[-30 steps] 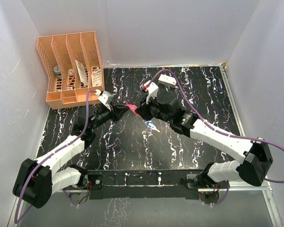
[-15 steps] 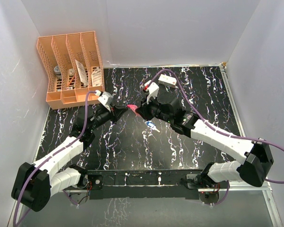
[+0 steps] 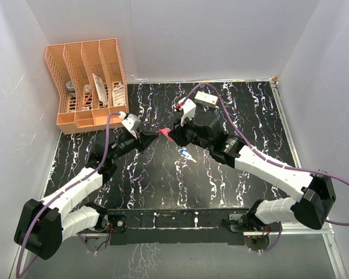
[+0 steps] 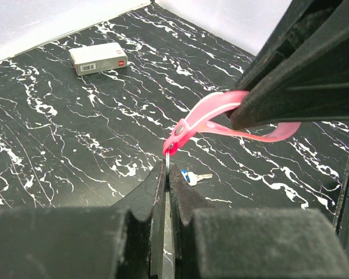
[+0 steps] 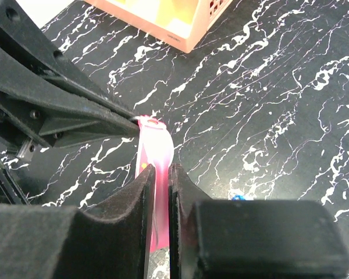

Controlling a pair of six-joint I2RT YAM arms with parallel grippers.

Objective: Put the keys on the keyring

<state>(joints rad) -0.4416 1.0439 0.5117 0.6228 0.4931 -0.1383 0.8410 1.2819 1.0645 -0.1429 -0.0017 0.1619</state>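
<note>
**Holding the keyring stretched between both claws**

- Black marbled table [image 3: 250, 116]. An orange rack [image 3: 84, 87] stands in the ten o'clock corner. The print on the packets in its slots is too small to read.
- Both arms reach to the table's middle and meet tip to tip.
- Right gripper [image 5: 161, 168] is clenched on the pink strap [image 4: 221, 113], with the loop bowed open.
- Left gripper [image 4: 166, 168] is clamped tight on the thin metal ring [image 4: 167, 158] that hangs from the strap's riveted end.
- My reading: one claw anchors the strap and the other steadies the ring, so the ring is held off the table and ready for threading.
- White box [image 4: 98, 58] lies at twelve o'clock, well apart from the work. It has a barcode-style label and a small red patch, with no legible writing.
- Blue key [image 4: 189, 176] lies loose on the table at five o'clock from the strap, near it but untouched and not yet on the ring.
- I can make out no other separate key.
</note>
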